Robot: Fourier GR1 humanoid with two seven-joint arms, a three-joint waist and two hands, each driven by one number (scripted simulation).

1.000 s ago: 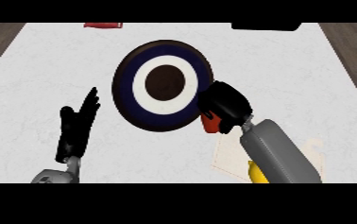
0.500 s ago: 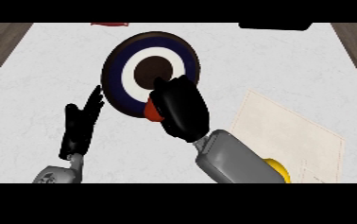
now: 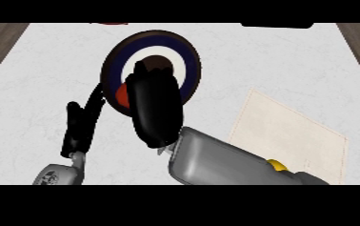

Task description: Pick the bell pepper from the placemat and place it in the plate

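A round plate (image 3: 184, 53) with dark blue, white and brown rings lies in the middle of the white counter. My right hand (image 3: 156, 107) reaches over its lower left part, fingers curled down round the red bell pepper (image 3: 123, 95), of which only a small patch shows at the hand's left side. The pepper is over the plate's lower left rim. The beige placemat (image 3: 288, 132) lies to the right with a yellow object on it. My left hand (image 3: 79, 125) rests open at the lower left, fingers up, just left of the plate.
A red object (image 3: 111, 24) and a black object (image 3: 277, 25) sit at the counter's far edge. A wooden strip (image 3: 10, 36) borders the counter at the far left. My grey right forearm (image 3: 225, 160) covers the lower middle.
My right hand has carried the pepper left, from beside the plate's right edge to over its lower left part. More of the placemat now shows. The left hand stays put.
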